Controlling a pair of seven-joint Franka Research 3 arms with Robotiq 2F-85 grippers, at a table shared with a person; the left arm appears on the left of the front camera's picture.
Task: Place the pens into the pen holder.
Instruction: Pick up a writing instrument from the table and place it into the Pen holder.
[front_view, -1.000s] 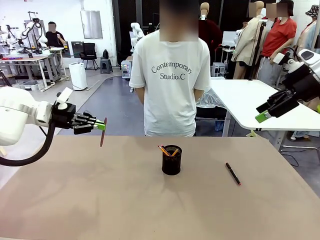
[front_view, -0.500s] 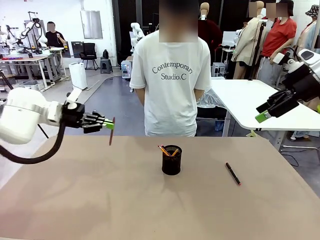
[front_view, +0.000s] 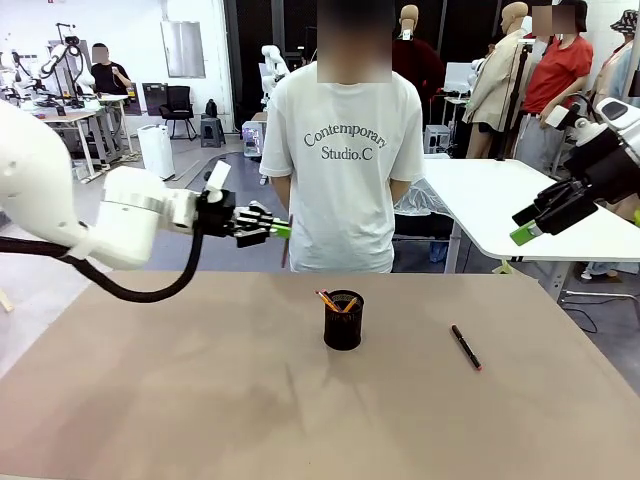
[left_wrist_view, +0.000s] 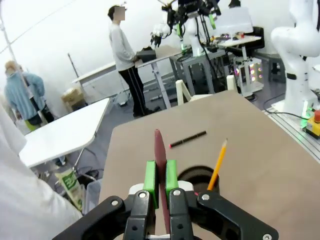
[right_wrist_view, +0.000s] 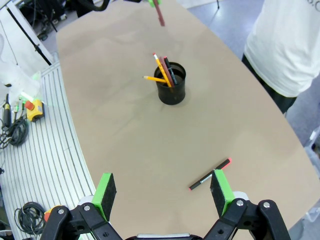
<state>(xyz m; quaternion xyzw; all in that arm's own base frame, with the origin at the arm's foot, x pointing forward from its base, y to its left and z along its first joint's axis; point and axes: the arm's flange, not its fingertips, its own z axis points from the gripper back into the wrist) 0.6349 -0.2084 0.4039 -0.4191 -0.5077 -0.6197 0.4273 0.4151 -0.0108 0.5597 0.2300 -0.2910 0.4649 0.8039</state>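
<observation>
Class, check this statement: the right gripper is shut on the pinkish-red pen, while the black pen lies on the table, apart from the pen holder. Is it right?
Not quite. The left wrist view shows the left gripper shut on the pinkish-red pen; the right gripper stands open. The black pen does lie on the table, apart from the pen holder.

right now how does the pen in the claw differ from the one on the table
The red pen is held in the left claw; the black pen lies on the table. The red pen is plain; the black pen has a red tip. Both are outside the cup.
</observation>
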